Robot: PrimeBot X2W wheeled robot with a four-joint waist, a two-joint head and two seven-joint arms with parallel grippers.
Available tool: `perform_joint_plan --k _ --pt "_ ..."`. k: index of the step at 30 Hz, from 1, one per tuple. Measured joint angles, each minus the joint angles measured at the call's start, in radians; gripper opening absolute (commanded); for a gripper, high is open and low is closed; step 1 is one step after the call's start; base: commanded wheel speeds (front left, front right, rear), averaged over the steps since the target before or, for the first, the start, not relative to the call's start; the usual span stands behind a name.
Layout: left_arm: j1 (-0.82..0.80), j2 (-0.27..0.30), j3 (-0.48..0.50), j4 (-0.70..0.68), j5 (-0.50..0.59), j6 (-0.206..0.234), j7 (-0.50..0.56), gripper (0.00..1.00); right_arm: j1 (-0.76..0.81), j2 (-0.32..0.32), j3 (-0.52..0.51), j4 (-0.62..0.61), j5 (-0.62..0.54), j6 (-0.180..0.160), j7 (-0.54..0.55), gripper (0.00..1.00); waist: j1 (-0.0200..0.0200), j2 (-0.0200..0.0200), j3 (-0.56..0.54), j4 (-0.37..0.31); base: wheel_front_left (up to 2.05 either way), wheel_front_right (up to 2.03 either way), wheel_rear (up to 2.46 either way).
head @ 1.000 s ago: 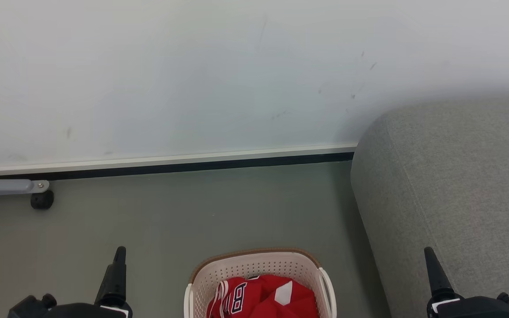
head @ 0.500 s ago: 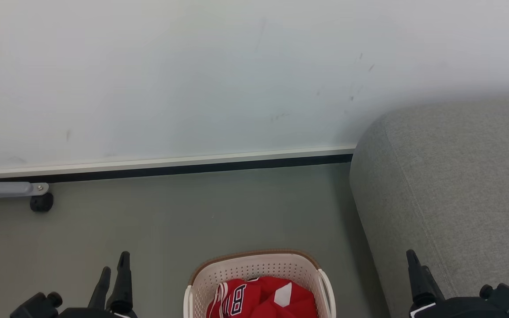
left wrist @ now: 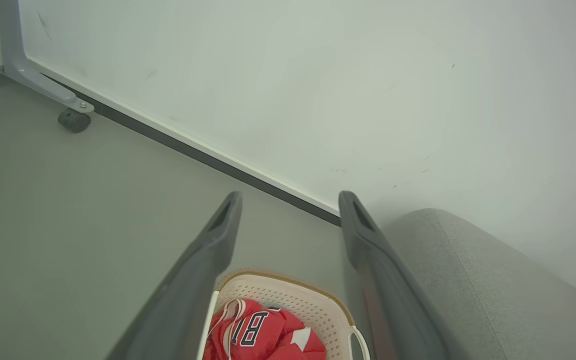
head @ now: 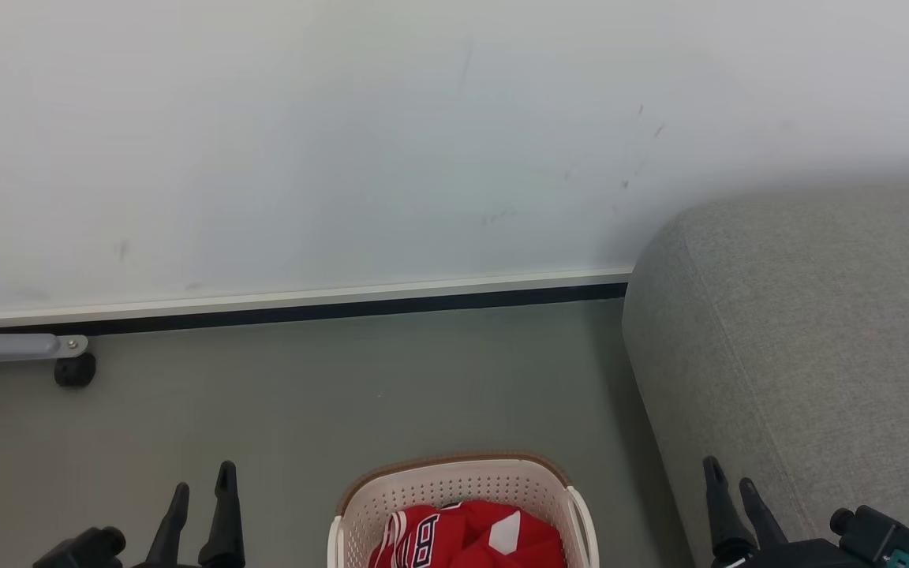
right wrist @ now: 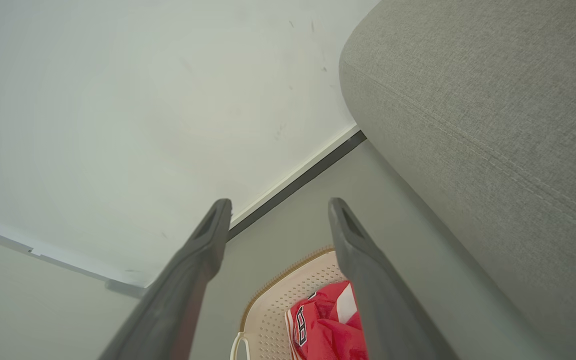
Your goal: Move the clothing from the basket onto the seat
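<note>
Bright red clothing (head: 466, 538) with white panels and a dark numeral lies bunched in the cream basket (head: 454, 481), which stands on the floor at the bottom centre of the head view. The light grey seat (head: 809, 339) rises just right of the basket. My left gripper (head: 202, 478) is open over bare floor to the basket's left. Over the seat's front edge my right gripper (head: 725, 473) is open too. From the left wrist, the clothing (left wrist: 260, 337) and basket (left wrist: 293, 295) lie between my open fingers (left wrist: 218, 235). The right wrist view has the clothing (right wrist: 325, 325) low between open fingers (right wrist: 210, 235).
A white wall panel (head: 344, 142) with a dark base strip closes off the back. A grey metal leg with a black caster (head: 74, 369) stands at far left. Grey floor (head: 360, 386) spreads between wall, basket and seat.
Both grippers have turned so two fingers of each now show, spread apart. The right gripper has shifted left. The head camera has tilted a little, sliding the scene down.
</note>
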Motion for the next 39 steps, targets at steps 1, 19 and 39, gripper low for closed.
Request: perform_joint_plan --k 1,19,39 --pt "0.002 0.001 -0.002 0.0 0.013 0.004 -0.003 1.0 0.001 0.0 0.005 0.0 -0.01 -0.002 -0.003 1.0 0.0 0.0 -0.001 0.0 0.0 0.0 0.0" --pt "0.037 0.022 -0.022 -0.023 0.241 0.04 -0.06 1.0 0.014 -0.016 0.082 -0.007 -0.217 -0.035 -0.061 1.0 0.0 0.0 -0.022 -0.006 0.0 0.0 0.0" --pt "0.081 0.024 -0.057 -0.032 0.471 0.065 -0.124 1.0 0.033 -0.031 0.17 -0.018 -0.439 -0.061 -0.127 1.0 0.0 0.0 -0.037 -0.011 0.0 0.0 0.0"
